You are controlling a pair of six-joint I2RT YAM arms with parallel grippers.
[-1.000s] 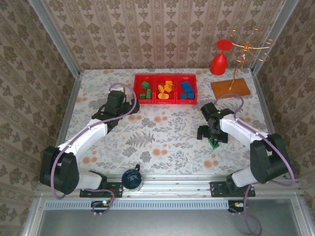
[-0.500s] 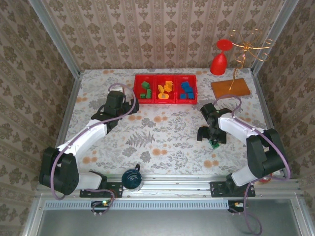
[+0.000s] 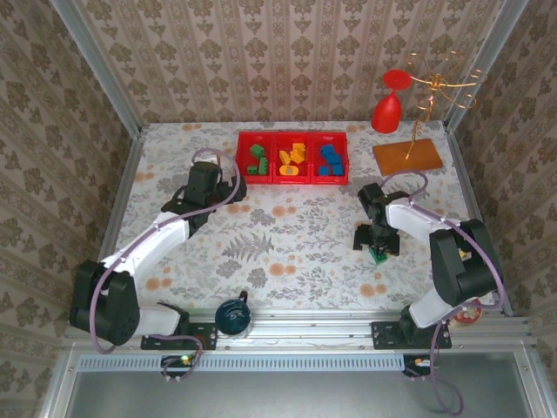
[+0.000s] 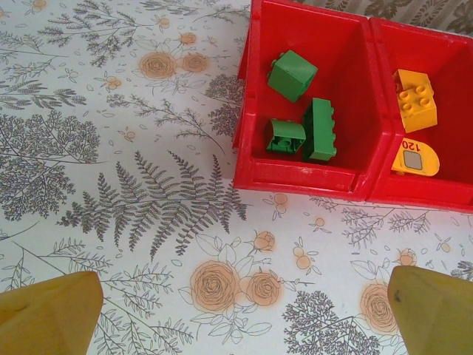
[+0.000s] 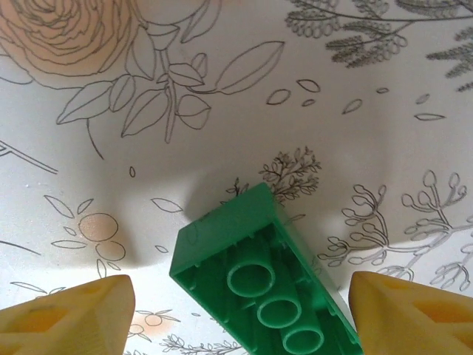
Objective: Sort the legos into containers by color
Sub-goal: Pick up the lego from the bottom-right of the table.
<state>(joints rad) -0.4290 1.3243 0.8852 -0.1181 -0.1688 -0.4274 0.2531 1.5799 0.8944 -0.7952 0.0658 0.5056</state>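
the right tool hung low over the floral tabletop, on the right side and well short of the red tray; its two yellow fingertips stood spread, one on each side of a lone green lego, with a gap visible between each tip and the brick, so nothing was pinched; the brick lay on the cloth with its hollow underside and round tubes turned up towards the wrist camera; from above, the same green lego peeked out just under the right tool.

the left tool hovered near the tray's left end, fingertips spread wide and holding nothing; below it was bare patterned cloth.

the tray sat at the far middle of the tabletop, its three compartments in a row; the left one held green legos, the middle one orange-yellow legos, the right one blue legos; the left wrist view showed three green bricks in the left compartment and two yellow pieces in the next, one marked with digits.

to the right of the tray lay an orange-brown board carrying a gold wire stand, with a red cone-shaped object beside it; a dark round object sat at the near edge.
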